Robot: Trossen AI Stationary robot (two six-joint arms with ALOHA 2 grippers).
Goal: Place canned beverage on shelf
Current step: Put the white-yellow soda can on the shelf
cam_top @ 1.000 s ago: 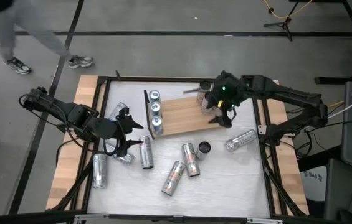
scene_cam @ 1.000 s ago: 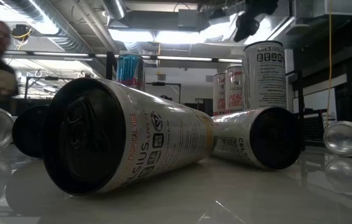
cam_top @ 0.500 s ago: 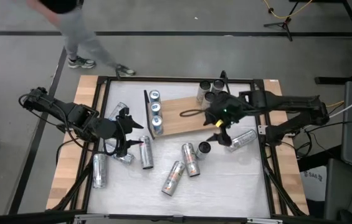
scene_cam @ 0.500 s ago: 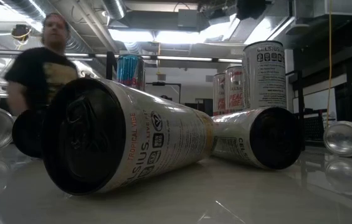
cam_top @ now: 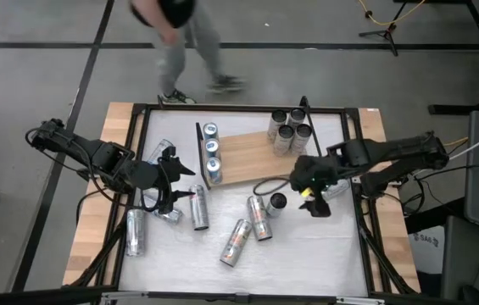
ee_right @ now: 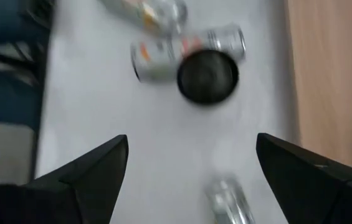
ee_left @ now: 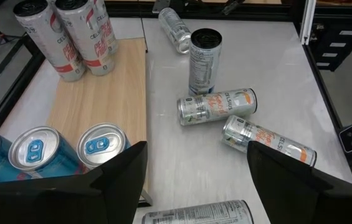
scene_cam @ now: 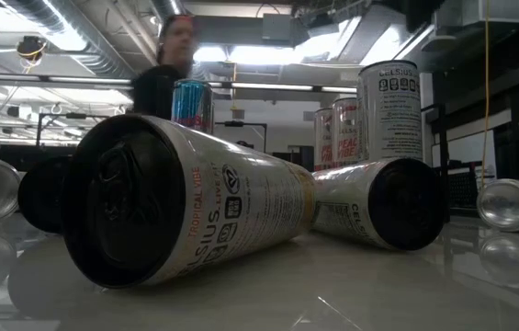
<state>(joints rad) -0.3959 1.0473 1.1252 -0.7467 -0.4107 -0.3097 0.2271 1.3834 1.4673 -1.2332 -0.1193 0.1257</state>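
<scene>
Hovering above the white table [cam_top: 307,254], off the near right corner of the shelf [cam_top: 247,158], the right gripper [cam_top: 314,203] is seen with its fingers spread wide and nothing between them. An upright black-topped can [cam_top: 278,202] stands just beside it on the table, and a fallen silver can [cam_top: 327,190] lies close on its other side. In the right wrist view the same black can top [ee_right: 207,76] is seen from above, well ahead of the two dark fingers [ee_right: 82,180], with a toppled can lying against it.

The shelf is laid flat near the far edge of the table. Four cans [cam_top: 288,130] are stood upright at its right end, and three blue-topped cans [cam_top: 212,151] are lined up at its left end, beside the black wire frame.

The left gripper [cam_top: 171,188] is held high over the left part of the table, just off the left end of the shelf, its jaws parted and empty; several fallen cans lie around it. From the left wrist view the blue-topped cans [ee_left: 45,149] are seen close to its fingers [ee_left: 116,174], and toppled cans [ee_left: 218,106] lie farther out on the table.

A person [cam_top: 175,34] is seen on the floor beyond the far edge of the table
</scene>
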